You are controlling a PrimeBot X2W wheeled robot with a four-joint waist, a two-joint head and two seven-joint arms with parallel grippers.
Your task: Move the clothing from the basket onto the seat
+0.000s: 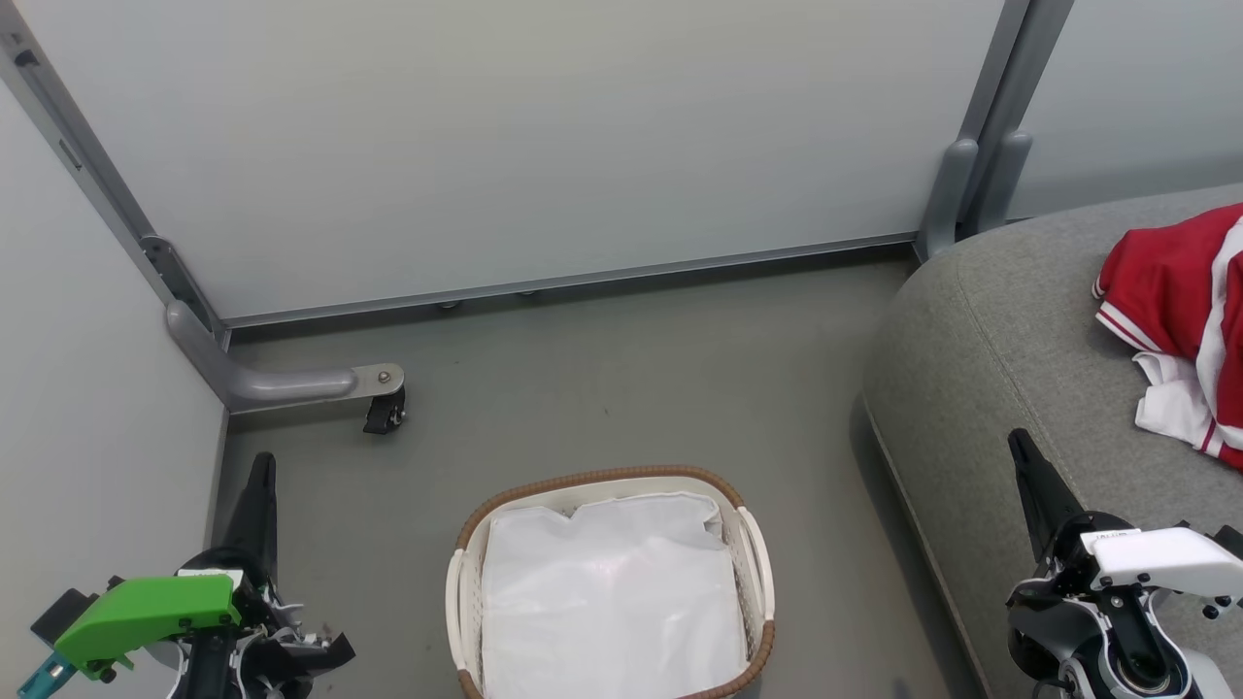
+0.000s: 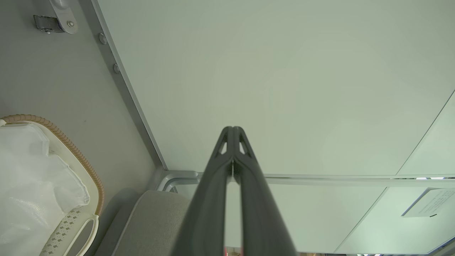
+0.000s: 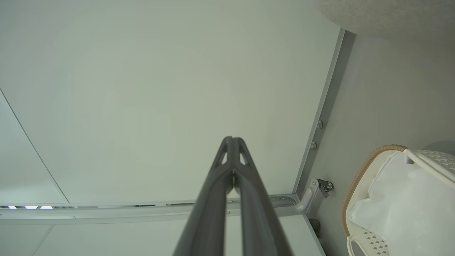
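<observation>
The red and white clothing lies crumpled on the grey seat at the right edge of the head view. On the floor at bottom centre stands the cream basket with its brown rim, holding a white liner. My left gripper rests at lower left, shut and empty, left of the basket. At lower right my right gripper is shut and empty over the seat's front edge. The wrist views show each gripper's tips pressed together, with the basket at one side.
Pale partition panels with grey metal frames close off the back and left. A grey foot with a black caster juts onto the floor behind the left gripper. The seat's corner appears in the left wrist view.
</observation>
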